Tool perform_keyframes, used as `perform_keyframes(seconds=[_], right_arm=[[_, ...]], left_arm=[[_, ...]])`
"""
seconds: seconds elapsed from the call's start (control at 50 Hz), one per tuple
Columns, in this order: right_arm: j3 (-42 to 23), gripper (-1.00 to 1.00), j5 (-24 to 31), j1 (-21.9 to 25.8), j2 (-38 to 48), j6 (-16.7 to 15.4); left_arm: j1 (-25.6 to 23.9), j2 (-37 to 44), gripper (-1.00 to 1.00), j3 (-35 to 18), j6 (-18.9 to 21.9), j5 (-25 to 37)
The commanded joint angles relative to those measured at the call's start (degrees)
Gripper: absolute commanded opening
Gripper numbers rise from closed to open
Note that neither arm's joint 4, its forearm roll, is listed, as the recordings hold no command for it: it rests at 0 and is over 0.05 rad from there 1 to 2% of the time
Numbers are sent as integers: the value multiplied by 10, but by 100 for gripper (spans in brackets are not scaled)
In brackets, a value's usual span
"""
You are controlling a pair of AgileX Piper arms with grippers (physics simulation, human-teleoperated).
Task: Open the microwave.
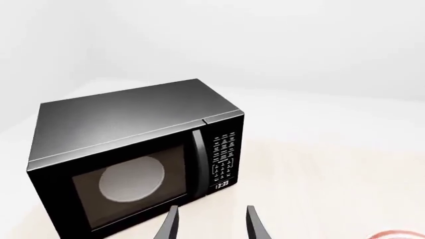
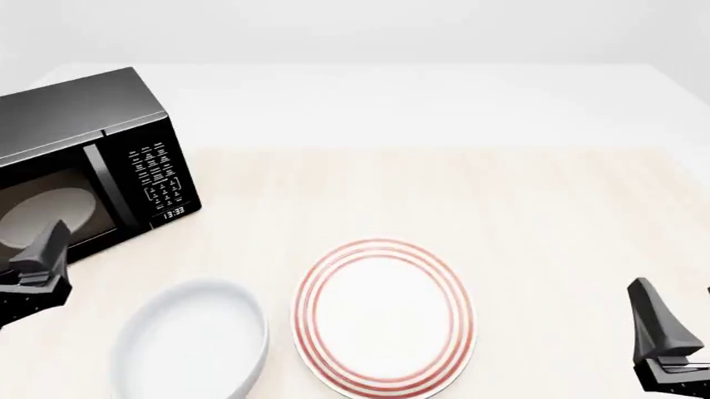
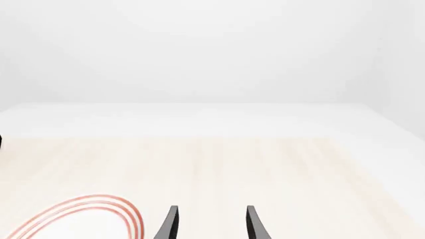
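Between the fingers of the left gripper [image 1: 209, 224] nothing is held: the two dark tips stand apart with a clear gap, and the pale wooden table [image 1: 332, 174] shows through it. Just beyond those tips, and slightly to the side of them, sits the microwave [image 1: 133, 154], its door shut, the white turntable [image 1: 131, 179] visible through the window and the vertical door handle [image 1: 198, 162] beside the keypad panel [image 1: 224, 157]. That handle lies almost straight ahead of the finger gap, which suggests the arm is lined up to reach it; the opening looks wide enough to take the bar, though no contact has been made. From the front camera the left arm hangs low at the table's near edge, close in front of the microwave door.

Ahead of the right gripper [image 3: 209, 224], whose fingers are likewise spread and empty, lies only bare tabletop, with the rim of a red-ringed plate [image 3: 99, 211] off to one side. A white bowl [image 2: 194, 345] rests just beside that plate, nearer the left arm. The right arm sits low at the near edge, well apart from the microwave, probably parked out of the way.
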Motion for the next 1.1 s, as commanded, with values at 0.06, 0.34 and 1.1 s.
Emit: perform_keyframes(seconds=[0.06, 0.34, 1.1], right_arm=[[0, 100, -1, 0, 0, 0], [0, 100, 0, 0, 0, 0], [0, 100, 0, 0, 0, 0]], left_arm=[[10, 157, 100, 2, 0, -138], [7, 244, 100, -16, -7, -189], [15, 394, 100, -64, 2, -264]])
